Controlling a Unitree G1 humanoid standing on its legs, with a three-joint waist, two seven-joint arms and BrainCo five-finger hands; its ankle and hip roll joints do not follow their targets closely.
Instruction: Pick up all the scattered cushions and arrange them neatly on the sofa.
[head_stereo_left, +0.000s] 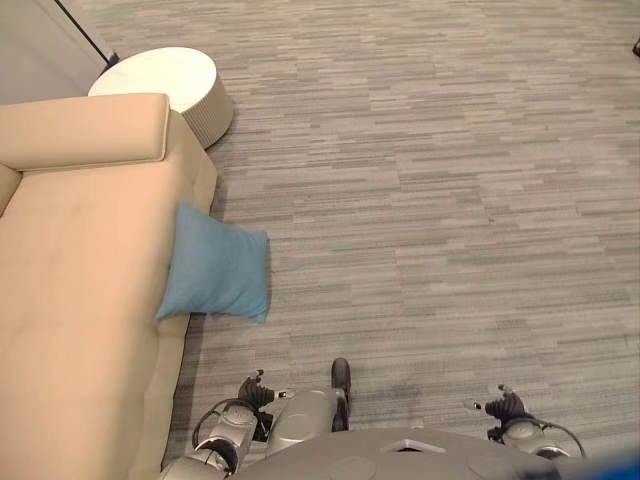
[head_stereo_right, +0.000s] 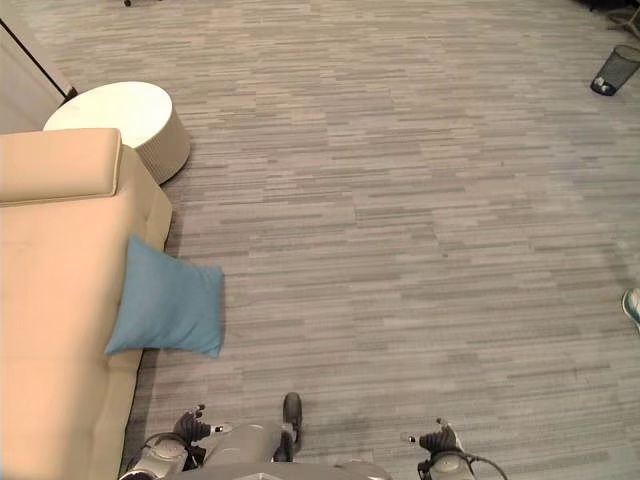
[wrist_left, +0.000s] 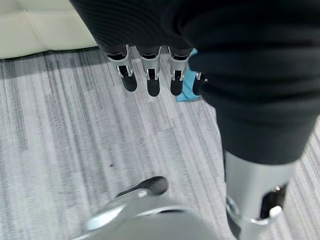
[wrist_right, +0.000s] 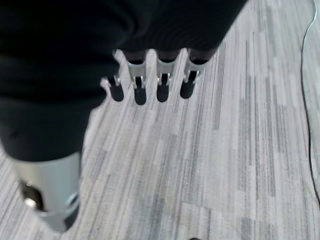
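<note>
Cushion (head_stereo_left: 218, 275) leans against sofa (head_stereo_left: 80, 300); right eye view adds bin (head_stereo_right: 612, 70).

Lounge: sofa (head_stereo_left: 70, 300), carpet (head_stereo_left: 430, 200) (round side table (head_stereo_left: 170, 85))

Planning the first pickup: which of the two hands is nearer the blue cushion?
The left hand, low beside the sofa, is nearer the blue cushion leaning on the sofa's edge; the right hand hangs farther out over the carpet.

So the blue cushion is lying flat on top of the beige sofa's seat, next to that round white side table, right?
Not quite. The square blue fabric cushion is on the grey carpet floor, leaning against the side of the beige sofa, as the left eye view shows. The round white side table does stand by the sofa.
</note>
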